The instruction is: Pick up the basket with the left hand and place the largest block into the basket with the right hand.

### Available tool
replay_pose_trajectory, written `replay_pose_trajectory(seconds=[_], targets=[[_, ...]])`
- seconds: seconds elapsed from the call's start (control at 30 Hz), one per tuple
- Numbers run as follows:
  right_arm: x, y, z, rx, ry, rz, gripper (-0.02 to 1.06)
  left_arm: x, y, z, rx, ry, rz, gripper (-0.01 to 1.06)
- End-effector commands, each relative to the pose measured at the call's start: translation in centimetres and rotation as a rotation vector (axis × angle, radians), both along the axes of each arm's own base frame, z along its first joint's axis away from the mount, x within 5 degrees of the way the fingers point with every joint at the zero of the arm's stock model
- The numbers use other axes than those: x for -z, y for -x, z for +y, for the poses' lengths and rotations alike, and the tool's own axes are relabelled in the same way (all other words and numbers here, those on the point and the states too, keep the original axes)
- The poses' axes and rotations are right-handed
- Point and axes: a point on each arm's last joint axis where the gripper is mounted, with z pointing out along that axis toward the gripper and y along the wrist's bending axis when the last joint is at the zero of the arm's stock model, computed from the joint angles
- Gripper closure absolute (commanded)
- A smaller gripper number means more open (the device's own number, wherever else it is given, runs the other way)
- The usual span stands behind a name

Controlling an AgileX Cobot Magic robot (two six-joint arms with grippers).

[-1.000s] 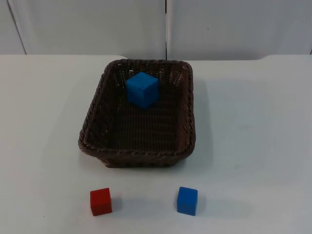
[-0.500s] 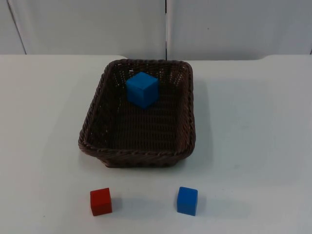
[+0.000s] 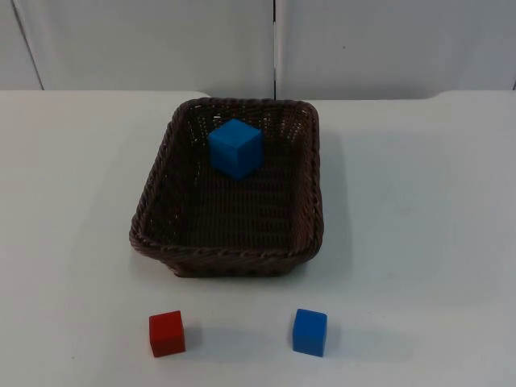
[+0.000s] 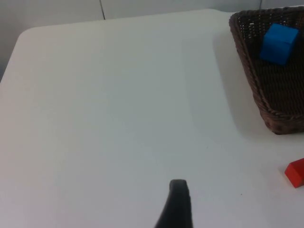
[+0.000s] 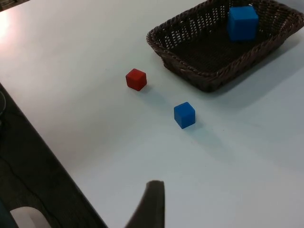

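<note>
Seeing 0 change over the last second | big blue block [image 3: 236, 147] sits in the basket [image 3: 161, 242] on the table | left gripper [image 4: 175, 204] and right gripper [image 5: 151, 205] pulled back, can't tell jaw state | I'd call it done.

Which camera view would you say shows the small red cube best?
The top view: the small red cube sits whole on the white table in front of the basket. The right wrist view shows it whole but farther off; the left wrist view crops it.
</note>
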Motion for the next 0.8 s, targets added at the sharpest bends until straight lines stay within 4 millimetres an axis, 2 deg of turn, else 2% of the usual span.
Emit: replay_pose_trajectory(seconds=[0.0,0.17,0.23,0.33,0.37,0.47,0.5,0.77], targets=[[-0.01,0.02,-0.03,-0.005,-0.005,-0.004,0.26,0.13,0.01,-0.06,0.003,0.012,0.002,0.36],[-0.01,0.02,-0.03,-0.005,-0.005,-0.004,0.26,0.13,0.01,-0.07,0.003,0.013,0.002,0.31],[-0.02,0.02,-0.03,-0.005,-0.005,-0.004,0.26,0.13,0.01,-0.06,0.006,0.013,0.002,0.21],[-0.02,0.02,-0.03,-0.005,-0.005,-0.004,0.23,0.13,0.01,-0.06,0.006,0.013,0.002,-0.01],[-0.02,0.02,-0.03,-0.005,-0.005,-0.004,0.23,0.13,0.01,-0.06,0.006,0.013,0.002,-0.01],[-0.02,0.02,-0.03,-0.005,-0.005,-0.004,0.02,0.13,0.01,-0.06,0.006,0.013,0.002,0.0],[-0.02,0.02,-0.03,-0.005,-0.005,-0.004,-0.01,0.13,0.01,-0.06,0.006,0.013,0.002,0.0],[-0.02,0.02,-0.03,-0.005,-0.005,-0.004,-0.01,0.13,0.01,-0.06,0.005,0.014,0.002,0.0]])
